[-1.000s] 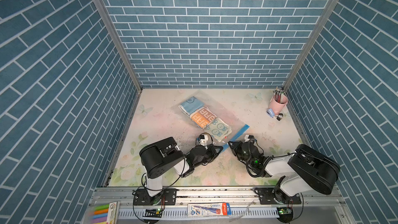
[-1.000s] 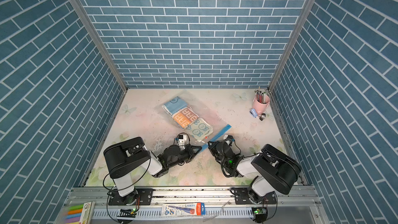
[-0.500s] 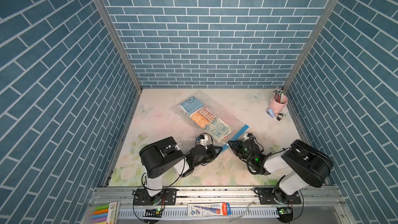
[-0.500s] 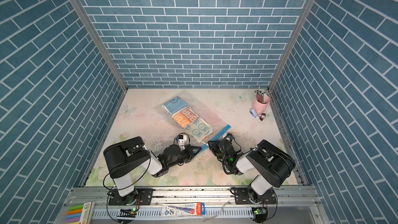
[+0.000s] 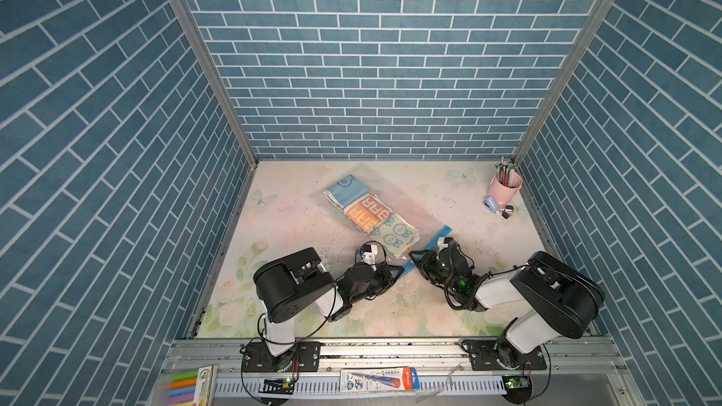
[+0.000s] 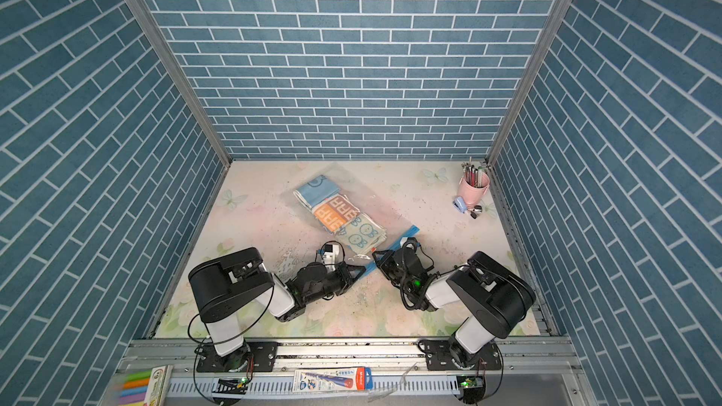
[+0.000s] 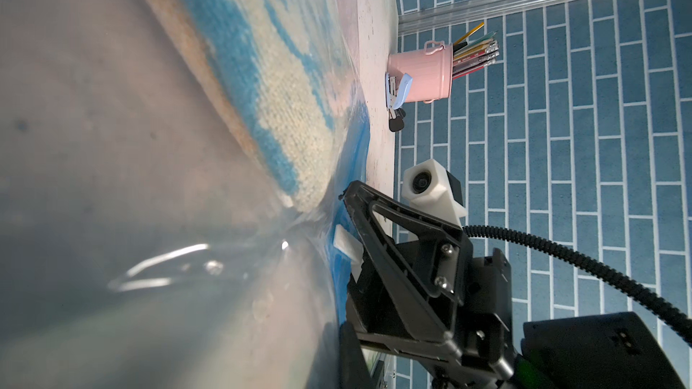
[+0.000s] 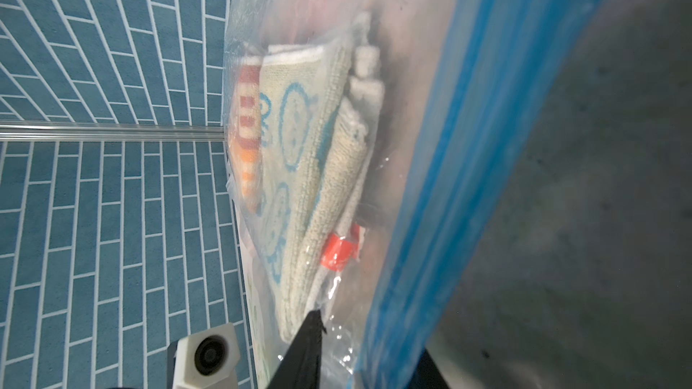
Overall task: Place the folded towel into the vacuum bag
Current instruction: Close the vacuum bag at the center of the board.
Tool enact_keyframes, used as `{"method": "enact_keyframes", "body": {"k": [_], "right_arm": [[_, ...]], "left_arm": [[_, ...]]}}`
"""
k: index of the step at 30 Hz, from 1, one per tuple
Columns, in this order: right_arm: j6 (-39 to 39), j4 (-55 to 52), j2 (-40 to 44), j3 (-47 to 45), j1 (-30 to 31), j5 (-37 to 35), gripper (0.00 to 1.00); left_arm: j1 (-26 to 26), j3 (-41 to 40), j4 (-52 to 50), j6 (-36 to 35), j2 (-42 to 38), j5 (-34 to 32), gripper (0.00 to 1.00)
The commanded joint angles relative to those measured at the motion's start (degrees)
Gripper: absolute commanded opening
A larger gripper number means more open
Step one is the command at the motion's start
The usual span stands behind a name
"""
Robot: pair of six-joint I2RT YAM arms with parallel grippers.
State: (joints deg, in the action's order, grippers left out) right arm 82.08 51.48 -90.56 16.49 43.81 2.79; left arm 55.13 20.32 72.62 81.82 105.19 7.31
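The folded towel (image 5: 371,216) lies flat inside the vacuum bag (image 5: 412,205), blue end toward the back wall and the pale bunny-print end nearest the bag's mouth. The right wrist view shows its layered edges behind clear plastic, just short of the blue zip strip (image 5: 442,233). The bag rests slantwise in the middle of the counter (image 5: 297,220), with its mouth toward the arms. The left hand (image 5: 400,269) is clenched at the near end of the strip, and wrinkled plastic at its tip suggests it pinches the bag's lip. The right hand (image 5: 415,257) sits just beside it at the same edge; only one finger shows clearly from the left wrist, so I cannot tell whether it grips or has let go. A pink pencil cup (image 5: 504,187) stands well apart in the far corner. As I read it, the insertion itself looks done and the step in hand is finishing at the mouth. The next move calls for making sure the right hand closes on the bag's mouth while the left keeps its pinch, without dragging the bag or pulling the towel back out. Compared with a second ago, the towel and bag have not shifted and the left arm looks the same. Only the right arm has leaned a little toward the centre, bringing its hand closer along the strip.
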Motion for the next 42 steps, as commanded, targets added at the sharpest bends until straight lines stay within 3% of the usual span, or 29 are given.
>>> {"method": "enact_keyframes", "body": {"k": [1, 19, 30, 42], "right_arm": [[-0.1, 1.6, -1.5, 1.2, -0.1, 1.9, 0.30], [0.9, 4.2, -3.8, 0.5, -0.1, -0.6, 0.00], [2.7, -1.2, -4.6, 0.3, -1.0, -11.9, 0.00], [0.0, -8.3, -1.0, -1.1, -6.9, -17.5, 0.00]], "left_arm": [[0.1, -0.3, 1.7, -0.9, 1.0, 0.5, 0.00], [0.1, -0.6, 1.6, -0.9, 0.6, 0.2, 0.00], [-0.1, -2.3, -0.1, -0.8, -3.2, 1.1, 0.00], [-2.0, -5.4, -1.5, -0.6, -7.3, 2.9, 0.00]]}}
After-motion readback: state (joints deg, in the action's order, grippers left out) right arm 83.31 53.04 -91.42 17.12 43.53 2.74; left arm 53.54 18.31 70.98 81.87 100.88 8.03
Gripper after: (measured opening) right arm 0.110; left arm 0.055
